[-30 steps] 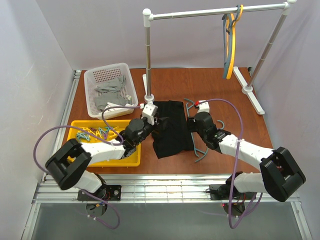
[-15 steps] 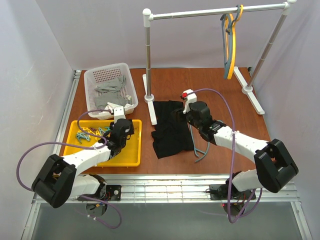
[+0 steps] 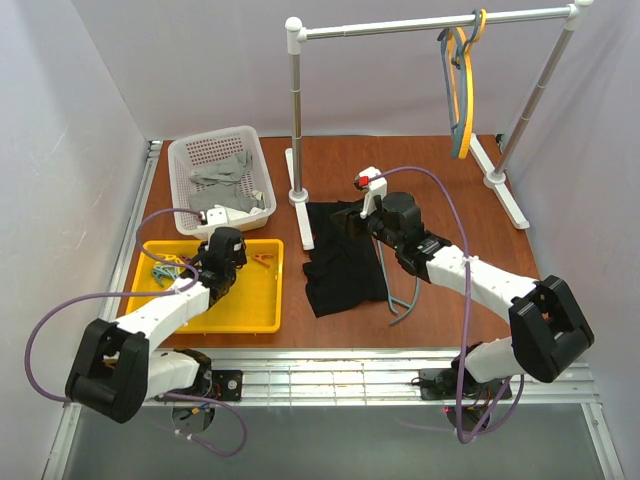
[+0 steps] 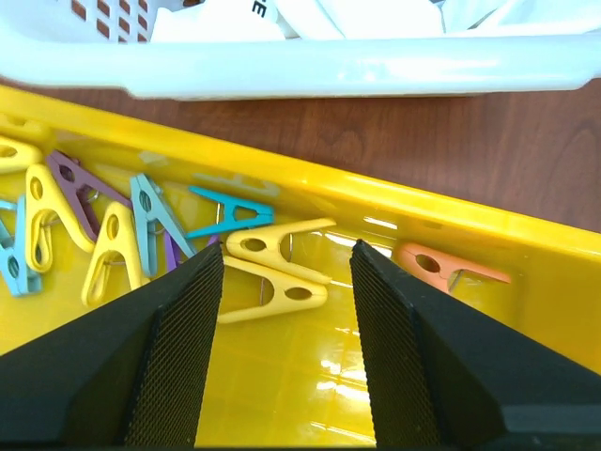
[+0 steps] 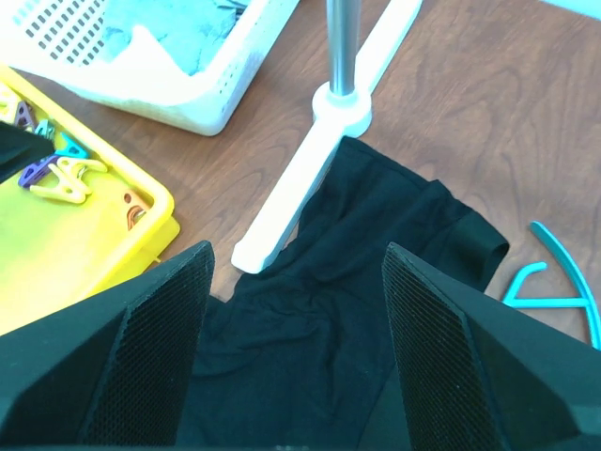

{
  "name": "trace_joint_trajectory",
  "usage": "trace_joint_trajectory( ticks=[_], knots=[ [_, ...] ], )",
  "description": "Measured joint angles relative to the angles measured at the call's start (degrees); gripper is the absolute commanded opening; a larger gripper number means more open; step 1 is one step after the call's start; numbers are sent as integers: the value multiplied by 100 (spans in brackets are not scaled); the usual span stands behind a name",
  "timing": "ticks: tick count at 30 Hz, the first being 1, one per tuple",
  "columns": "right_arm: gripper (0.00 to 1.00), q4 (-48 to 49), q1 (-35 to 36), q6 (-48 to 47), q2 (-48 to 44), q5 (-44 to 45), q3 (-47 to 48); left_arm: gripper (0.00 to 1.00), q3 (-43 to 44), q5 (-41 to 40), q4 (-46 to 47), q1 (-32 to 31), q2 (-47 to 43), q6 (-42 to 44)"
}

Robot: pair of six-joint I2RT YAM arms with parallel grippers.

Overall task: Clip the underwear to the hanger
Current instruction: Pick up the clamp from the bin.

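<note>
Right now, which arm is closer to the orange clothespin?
Left. The left fingers hang over the yellow tray, the orange clothespin just beside them; the right fingers are off over the black underwear.

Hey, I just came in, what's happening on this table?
Two robot arms are working on clipping black underwear to a teal hanger. The left gripper is open, low over the yellow tray of clothespins, straddling a yellow clip. The right gripper is open above the underwear, which lies on the table with the hanger beside it. Nothing clipped yet.

table, underwear, hanger, basket, tray, rack
</note>
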Motion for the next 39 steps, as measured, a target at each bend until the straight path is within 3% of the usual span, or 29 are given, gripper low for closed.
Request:
trace_joint_trajectory(
  ticks=[4,8,15,32,39],
  knots=[
    [66,7,-4,-9,63,-96,2,42,378,24,-273,59,509,221],
    [66,24,-31,-11,50,-98,2,42,461,61,-511,61,925,385],
    [67,28,-109,-9,-11,-96,0,44,476,92,-780,66,984,553],
    [69,28,-118,-7,-107,13,-70,32,852,367,-876,136,1834,866],
    [69,28,-118,-4,-107,39,-70,20,960,210,-916,136,1963,892]
  ],
)
